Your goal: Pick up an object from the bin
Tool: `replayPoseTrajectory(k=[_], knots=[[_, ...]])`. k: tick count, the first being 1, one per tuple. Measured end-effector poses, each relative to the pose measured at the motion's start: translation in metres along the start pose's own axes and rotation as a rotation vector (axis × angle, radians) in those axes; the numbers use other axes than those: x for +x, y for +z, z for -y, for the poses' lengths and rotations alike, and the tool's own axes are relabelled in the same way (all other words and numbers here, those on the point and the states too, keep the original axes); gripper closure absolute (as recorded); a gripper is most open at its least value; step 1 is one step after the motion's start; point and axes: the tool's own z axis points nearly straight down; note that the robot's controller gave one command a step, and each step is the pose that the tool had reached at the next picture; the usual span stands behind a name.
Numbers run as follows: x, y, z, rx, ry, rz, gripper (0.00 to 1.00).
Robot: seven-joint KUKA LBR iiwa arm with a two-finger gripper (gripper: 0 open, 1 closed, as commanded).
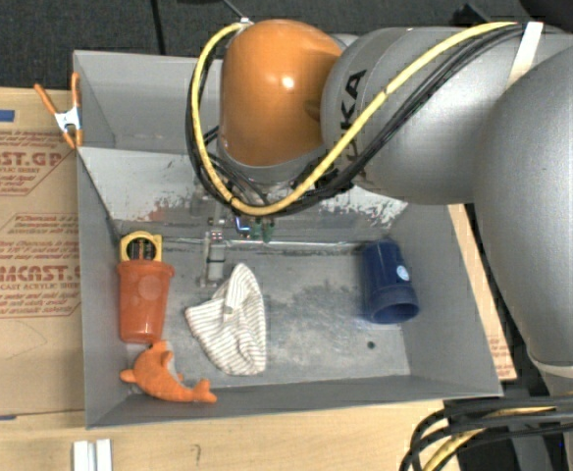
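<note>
My gripper (214, 255) hangs under the arm's wrist over the middle left of the bin, just above the top edge of a crumpled white cloth with grey stripes (233, 322). The cloth lies on the bin floor below the gripper, reaching toward the front wall. To the left, an orange plastic cup (144, 300) lies on its side. A small yellow tape measure (140, 248) sits just behind the cup.
An orange fish-shaped toy (166, 377) lies in the front left corner. A dark blue cup (387, 283) lies on its side at the right of the bin. The arm and its orange cover hide the back of the bin.
</note>
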Motion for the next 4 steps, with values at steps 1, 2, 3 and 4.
replayPoseTrajectory(k=[1, 2, 3, 4], knots=[[-0.002, -0.005, 0.001, -0.001, 0.002, 0.008, 0.0], [0.038, 0.049, 0.033, 0.0, -0.071, 0.011, 0.0], [0.021, 0.091, 0.047, 0.001, -0.206, 0.009, 0.0], [0.043, 0.142, 0.066, 0.0, -0.032, 0.006, 1.0]])
